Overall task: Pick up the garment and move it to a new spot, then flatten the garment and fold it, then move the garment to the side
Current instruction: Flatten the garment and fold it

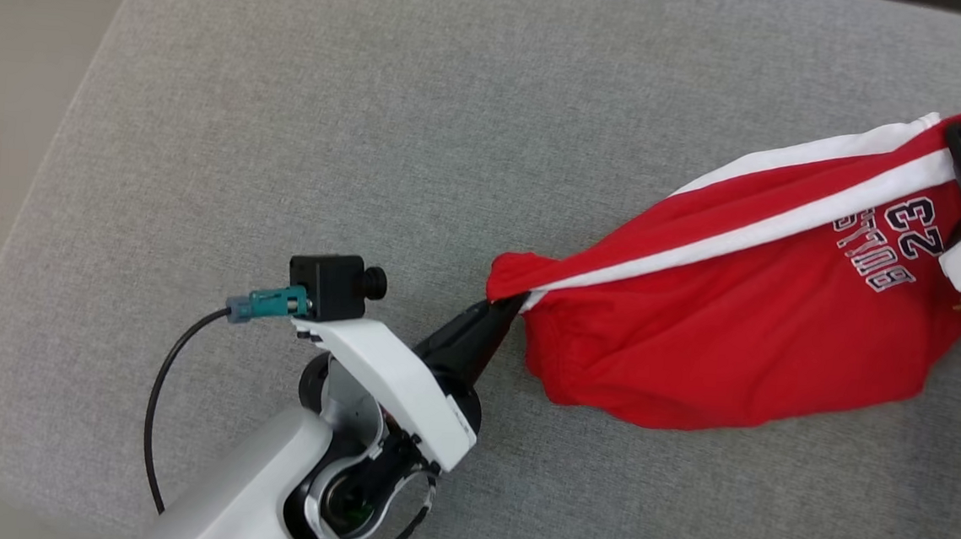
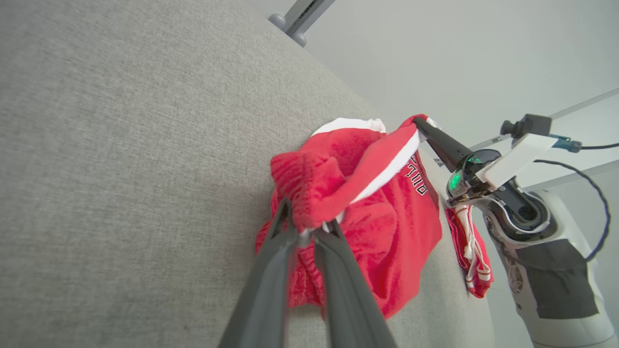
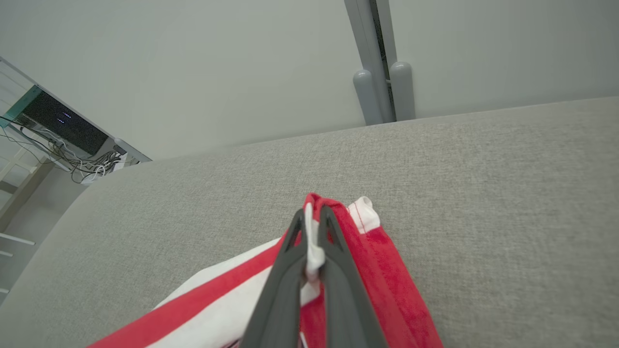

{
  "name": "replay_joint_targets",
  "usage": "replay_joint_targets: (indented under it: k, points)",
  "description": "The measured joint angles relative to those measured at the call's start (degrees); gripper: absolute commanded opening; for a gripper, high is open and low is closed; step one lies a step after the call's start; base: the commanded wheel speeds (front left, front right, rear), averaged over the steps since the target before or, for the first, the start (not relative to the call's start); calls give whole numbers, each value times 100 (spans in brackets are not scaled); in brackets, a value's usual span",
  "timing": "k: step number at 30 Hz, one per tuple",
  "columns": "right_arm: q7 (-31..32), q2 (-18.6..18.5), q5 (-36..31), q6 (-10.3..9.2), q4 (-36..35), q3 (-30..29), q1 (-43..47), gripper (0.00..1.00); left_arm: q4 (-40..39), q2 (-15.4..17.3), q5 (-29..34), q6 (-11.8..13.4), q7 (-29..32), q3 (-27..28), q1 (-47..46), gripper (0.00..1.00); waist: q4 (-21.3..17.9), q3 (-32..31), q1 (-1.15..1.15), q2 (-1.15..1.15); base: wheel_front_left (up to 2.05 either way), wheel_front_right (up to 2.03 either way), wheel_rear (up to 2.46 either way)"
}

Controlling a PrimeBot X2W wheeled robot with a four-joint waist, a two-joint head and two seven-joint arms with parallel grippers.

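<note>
Head view: red shorts [image 1: 739, 321] with white stripes are stretched between 2 hands above the right half of a grey padded surface [image 1: 330, 124]. Their long axis runs from the picture's middle up toward the right edge. The printed 23 sits at the right end, upside down. The left hand [image 1: 508, 303] is pinched narrow on the bunched left end. The right hand [image 1: 957, 138] is clamped tight on the striped right corner. Below the taut white stripe the cloth hangs slack.
</note>
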Motion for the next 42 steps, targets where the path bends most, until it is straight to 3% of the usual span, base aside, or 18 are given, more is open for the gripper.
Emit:
replay_joint_targets:
  k: [2, 3, 4, 5, 6, 7, 8, 12, 16, 19, 22, 23, 24, 25, 30, 35, 42]
  points:
    - [33, -4, -62, 0, 174, 94, -180, 0, 235, -34, 10, -22, 41, 4, -163, 0, 57, 73, 0, 0, 0, 0, 0]
    - [43, -24, -108, 0, 249, 153, -263, 0, 344, -68, 10, -45, 45, 8, -238, 9, 79, 103, 0, 0, 0, 0, 0]
    - [40, -44, -166, 0, 301, 205, -328, 0, 443, -110, 11, -45, 63, 13, -296, 25, 96, 124, 0, 0, 0, 0, 0]
    - [34, -42, -180, 0, 372, 233, -391, 0, 520, -131, 30, -54, 66, -1, -341, 69, 104, 141, 0, 0, 0, 0, 0]
    - [38, -42, -211, 0, 443, 260, -448, 33, 567, -137, 30, -82, 79, 1, -373, 100, 97, 154, 0, 0, 0, 0, 0]
    - [49, -70, -297, 0, 485, 343, -485, 59, 605, -142, 5, -124, 91, 1, -387, 100, 83, 165, 0, 0, 0, 0, 0]
    - [67, -103, -363, 1, 536, 408, -502, 100, 646, -153, -10, -157, 94, -8, -388, 100, 70, 169, 0, 0, 0, 0, 0]
    - [-75, -219, -569, 0, 594, 542, -454, 100, 775, -141, 14, -169, -4, 13, -372, 100, 15, 96, 0, 0, 0, 0, 0]
    - [-442, -288, -778, 0, 561, 579, -262, 100, 858, 69, 270, 1, -334, 49, -170, 100, -95, -74, 0, 0, 0, 0, 0]
    - [-823, -311, -981, 0, 445, 505, -22, 100, 823, 265, 611, 220, -802, 77, 171, 100, -201, -285, 0, 0, 0, 0, 0]
    - [-1414, -320, -1371, 0, 259, 444, 572, 100, 686, 461, 1223, 532, -1697, 111, 671, 100, -339, -648, 0, 0, 0, 0, 0]
    - [-1414, -320, -1371, 0, 259, 444, 572, 100, 686, 461, 1223, 532, -1697, 111, 671, 100, -339, -648, 0, 0, 0, 0, 0]
    - [-1704, -269, -1549, 0, 200, 366, 947, 100, 646, 493, 1381, 745, -1916, 212, 1017, 100, -410, -859, 0, 0, 0, 0, 0]
    - [-1828, -220, -1627, 0, 167, 320, 1115, 100, 605, 522, 1529, 800, -1978, 235, 1189, 100, -447, -963, 0, 0, 0, 0, 0]
    - [-2119, 115, -1822, 0, 32, 183, 1867, 100, 148, 388, 2376, 1112, -2063, 1025, 1959, 100, -682, -1366, 0, 0, 0, 0, 0]
    - [-1838, 121, -1903, 0, -158, 177, 1859, 100, -323, 33, 3317, 867, -2063, 1621, 2452, 100, -805, -1311, 0, 0, 0, 0, 0]
    - [-949, -12, -2104, 0, -110, 254, 955, 100, -314, -573, 4001, 347, -2063, 1971, 2370, 100, -546, -768, 0, 0, 0, 0, 0]
